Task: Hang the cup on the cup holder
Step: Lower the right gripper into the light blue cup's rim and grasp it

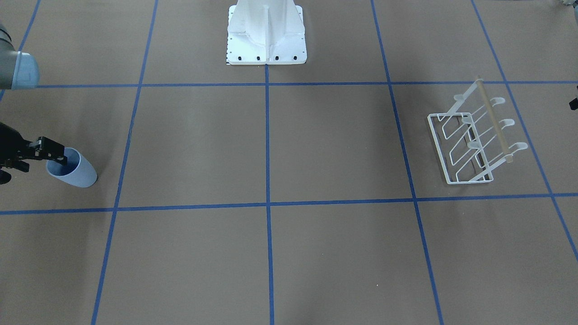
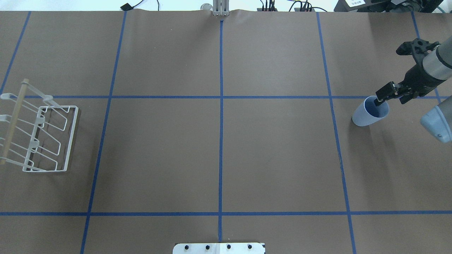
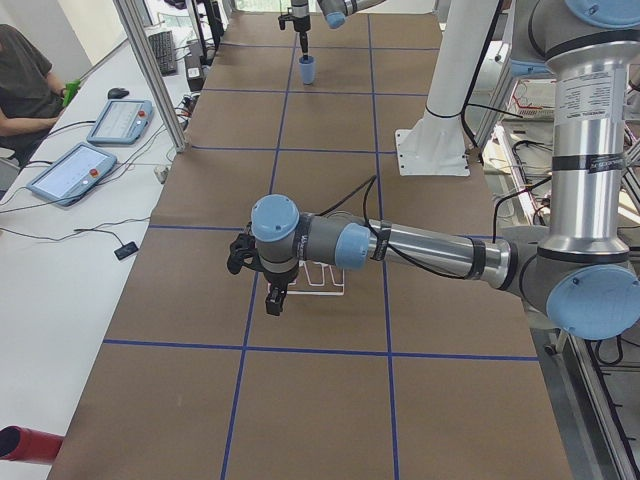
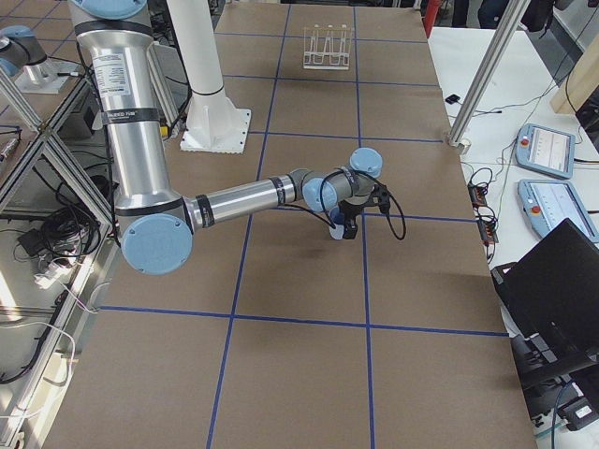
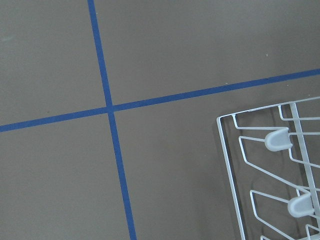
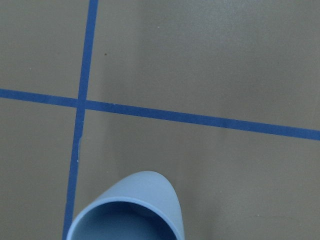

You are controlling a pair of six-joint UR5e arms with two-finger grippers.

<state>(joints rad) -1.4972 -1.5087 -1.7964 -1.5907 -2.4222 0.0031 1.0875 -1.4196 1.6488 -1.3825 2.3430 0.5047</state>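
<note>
Little is done yet — the cup [image 2: 363, 118] stands at the robot's right, well apart from the cup holder [image 2: 42, 134], the right gripper [image 2: 380, 100] straddling its rim, one finger inside — still open, not yet clamped.

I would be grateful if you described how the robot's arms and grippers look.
Both the left arm and right arm are silver tubes with light blue joint caps and black bands; thin black cables run to the black two-finger left gripper and right gripper.
</note>
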